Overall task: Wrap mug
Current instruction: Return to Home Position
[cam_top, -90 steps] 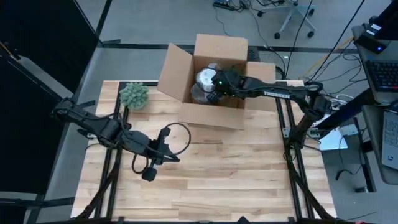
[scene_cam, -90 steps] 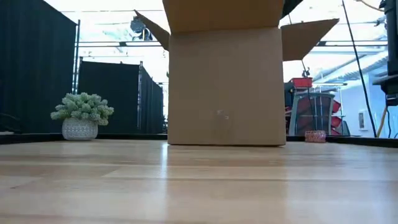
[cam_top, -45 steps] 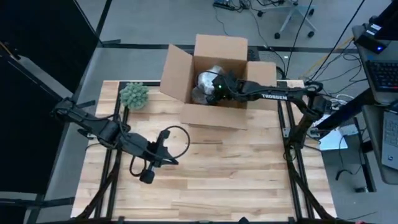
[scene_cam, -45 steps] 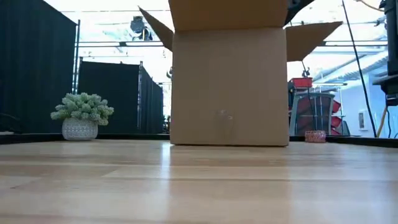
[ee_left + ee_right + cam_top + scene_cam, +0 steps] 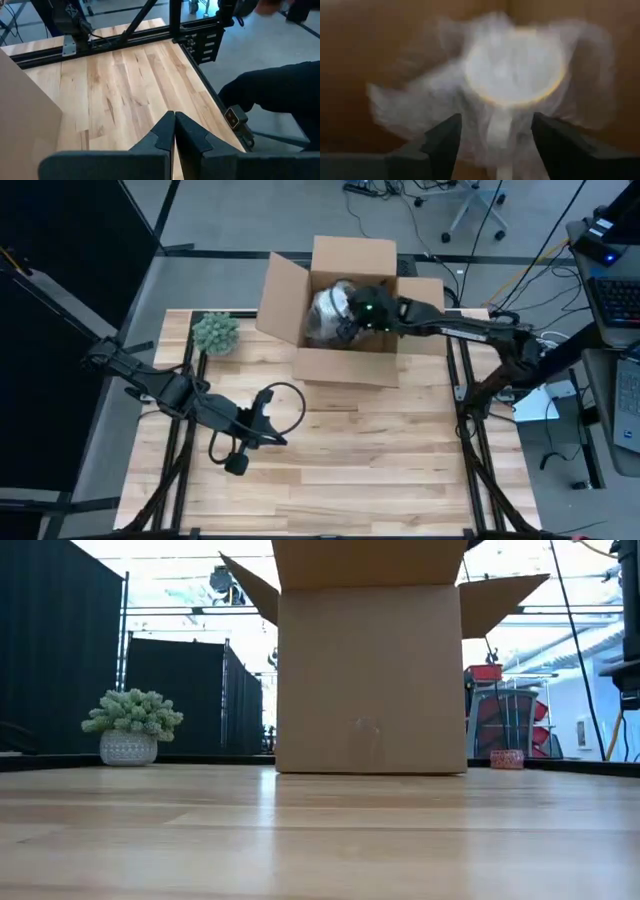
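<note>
At the table's far edge, near its middle, stands an open cardboard box, and the bubble-wrapped mug lies inside it. The right gripper hangs over the mug, fingers apart, holding nothing. The left gripper, fingers pressed together, is above the pale wood's left half. A potted plant stands near the far left corner; a black curtain and grey floor lie beyond.

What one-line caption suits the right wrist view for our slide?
Open right gripper poised over the bubble-wrapped white mug inside the cardboard box.
</note>
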You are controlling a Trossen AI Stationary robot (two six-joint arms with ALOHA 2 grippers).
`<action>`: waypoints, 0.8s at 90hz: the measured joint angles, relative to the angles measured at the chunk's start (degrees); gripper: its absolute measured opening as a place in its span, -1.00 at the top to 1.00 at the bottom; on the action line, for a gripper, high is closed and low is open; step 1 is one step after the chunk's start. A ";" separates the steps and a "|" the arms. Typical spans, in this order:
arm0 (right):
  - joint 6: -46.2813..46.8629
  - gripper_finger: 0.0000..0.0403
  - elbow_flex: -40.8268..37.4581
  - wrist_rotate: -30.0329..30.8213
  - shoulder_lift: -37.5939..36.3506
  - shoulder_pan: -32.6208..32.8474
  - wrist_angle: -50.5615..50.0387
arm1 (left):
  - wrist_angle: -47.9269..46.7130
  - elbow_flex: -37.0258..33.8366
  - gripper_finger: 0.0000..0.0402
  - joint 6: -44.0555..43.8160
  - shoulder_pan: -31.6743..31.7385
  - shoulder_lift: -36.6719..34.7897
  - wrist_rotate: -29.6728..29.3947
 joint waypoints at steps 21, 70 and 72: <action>-2.63 -0.04 3.86 -2.96 -11.98 4.73 -8.16 | -2.62 0.00 1.00 2.58 0.85 0.00 -2.57; 1.35 0.65 -16.41 -5.54 -39.07 30.26 -8.89 | 1.23 -10.27 1.00 1.42 7.87 -7.72 0.29; 1.64 0.68 -18.10 -5.57 -40.07 31.00 -7.84 | 1.43 -10.75 1.00 1.40 8.15 -8.28 0.37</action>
